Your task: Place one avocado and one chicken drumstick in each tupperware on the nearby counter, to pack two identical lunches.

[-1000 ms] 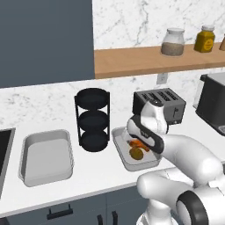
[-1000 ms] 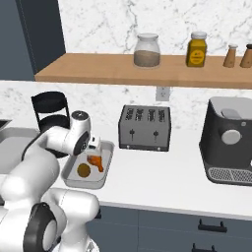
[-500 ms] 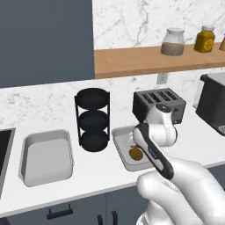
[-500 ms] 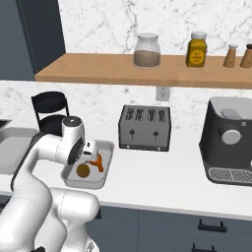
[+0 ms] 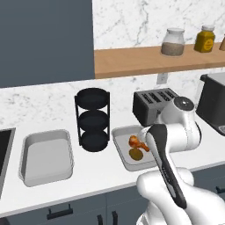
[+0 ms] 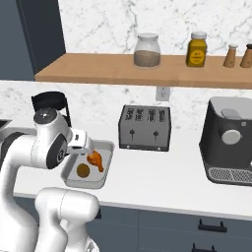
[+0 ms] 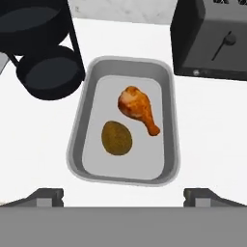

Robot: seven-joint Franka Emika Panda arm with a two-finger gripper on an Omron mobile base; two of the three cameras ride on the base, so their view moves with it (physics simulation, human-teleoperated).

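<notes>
The pincer (image 7: 123, 193) hangs released above the right tupperware (image 7: 171, 140) on the worktop (image 5: 101, 176), which holds one avocado (image 7: 116, 138) and one chicken drumstick (image 7: 138, 108) (side by side, apart).

— What is the arm (image 5: 169, 145) hiding in the left base view?
— It is covering the right rim of the right tupperware (image 5: 121, 151).
— And the toaster (image 7: 212, 38)?
— The hand view's edge is cutting it off.
</notes>
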